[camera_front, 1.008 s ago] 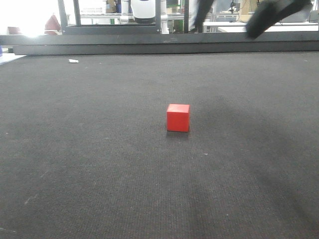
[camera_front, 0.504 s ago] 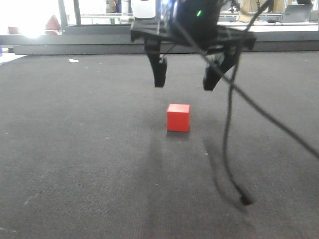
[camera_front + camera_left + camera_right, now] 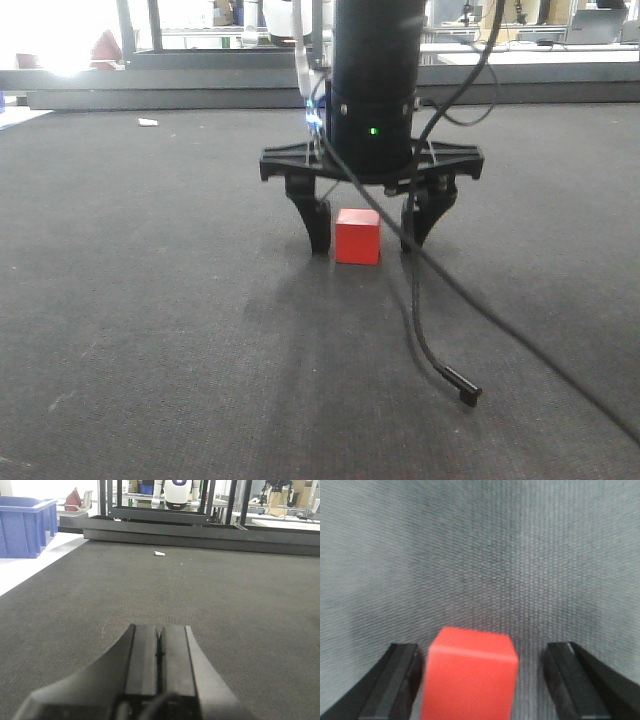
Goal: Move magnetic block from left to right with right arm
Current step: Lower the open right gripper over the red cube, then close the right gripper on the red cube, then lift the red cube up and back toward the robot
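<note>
The magnetic block (image 3: 357, 237) is seen as a small cube of solid bright red. Its faces are smooth and matte, its edges are sharp, and no marks are found on it. It is placed flat on the dark woven table (image 3: 150, 300), near the middle of the front view. The right gripper (image 3: 366, 243) is positioned around it with jaws spread wide, one finger at each side, and nothing is clamped. In the right wrist view the block is found nearer to one finger (image 3: 395, 685). The left gripper (image 3: 159, 645) is seen closed with nothing in it.
</note>
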Available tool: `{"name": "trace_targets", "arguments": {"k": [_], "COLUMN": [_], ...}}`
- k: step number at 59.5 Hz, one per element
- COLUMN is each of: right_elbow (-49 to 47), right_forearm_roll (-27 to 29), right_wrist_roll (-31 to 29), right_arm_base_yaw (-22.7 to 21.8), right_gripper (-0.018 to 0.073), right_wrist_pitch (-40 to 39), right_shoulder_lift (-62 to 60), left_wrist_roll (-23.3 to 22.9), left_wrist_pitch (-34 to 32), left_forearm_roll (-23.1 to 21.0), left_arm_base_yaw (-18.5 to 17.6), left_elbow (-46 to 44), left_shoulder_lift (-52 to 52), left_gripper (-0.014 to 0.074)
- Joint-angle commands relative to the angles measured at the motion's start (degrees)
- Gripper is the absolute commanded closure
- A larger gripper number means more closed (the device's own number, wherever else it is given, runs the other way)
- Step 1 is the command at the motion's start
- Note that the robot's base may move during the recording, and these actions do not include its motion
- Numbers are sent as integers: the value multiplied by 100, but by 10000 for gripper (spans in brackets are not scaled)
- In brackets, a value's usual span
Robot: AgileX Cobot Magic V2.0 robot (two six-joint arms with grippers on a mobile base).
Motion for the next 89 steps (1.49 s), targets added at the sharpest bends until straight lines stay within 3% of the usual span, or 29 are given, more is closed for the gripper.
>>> {"name": "trace_targets", "arguments": {"k": [1, 11, 16, 28, 36, 51, 71, 89], "right_elbow": [-202, -323, -424, -491, -380, 952, 3542, 5247], "right_forearm_roll": [-162, -162, -162, -174, -147, 328, 470, 465], "right_wrist_roll": [17, 12, -39, -691, -1523, -2903, -3227, -3256], "right_arm_base_yaw": [-39, -39, -39, -78, -138, -561, -1357, -1397], "right_gripper": [36, 319, 400, 407, 407, 407, 407, 407], "right_wrist_pitch": [-157, -99, -51, -144, -153, -557, -1641, -2127], "right_shoulder_lift": [-320, -341, -412, -854, -1285, -2618, -4730, -7001], "left_wrist_roll": [-25, -25, -25, -25, -25, -25, -25, -25], "left_wrist_pitch": [-516, -516, -516, -516, -516, -516, -516, -516], "left_forearm_roll": [0, 0, 0, 0, 0, 0, 0, 0], "left_arm_base_yaw": [4, 4, 4, 4, 4, 4, 4, 4], "left_elbow": [59, 59, 59, 59, 59, 59, 59, 59], "left_shoulder_lift": [-78, -78, -78, -78, -78, -78, -78, -78], "left_gripper": [713, 713, 713, 713, 713, 713, 713, 713]}}
